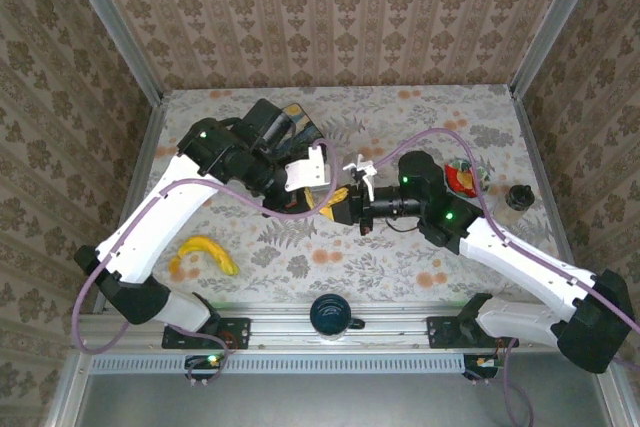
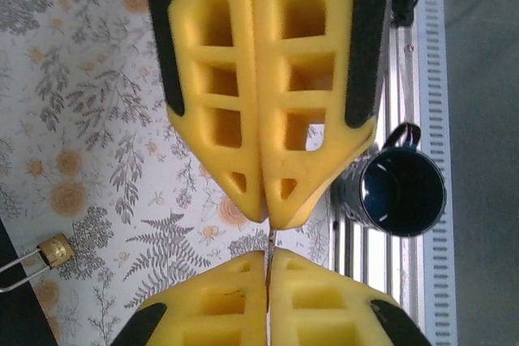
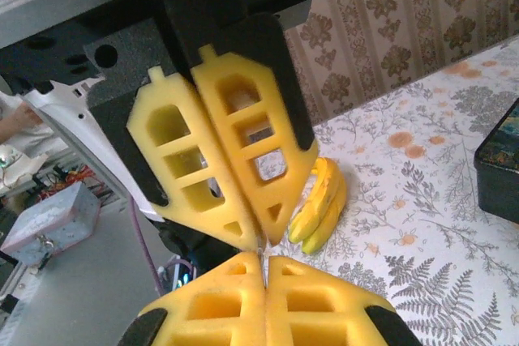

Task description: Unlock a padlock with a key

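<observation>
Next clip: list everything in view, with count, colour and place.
padlock: one, brass, silvery shackle, lying on table.
key: one, silvery sliver, between both grippers' tips.
banana: one, yellow, near left.
mug: one, dark blue, near edge, centre.
tin box: one, dark painted, far side by left arm.
white plastic pieces: two, centre, on the arms' wrists.
red-green item: one, behind right arm.
black round item: one, right side.
table: one, floral cloth.
left gripper: yellow fingers, shut.
right gripper: yellow fingers, shut, tip to tip with left.

A yellow banana [image 1: 205, 252] lies near left on the floral table [image 1: 420, 107]. A dark mug [image 1: 335, 314] stands at the near edge.
</observation>
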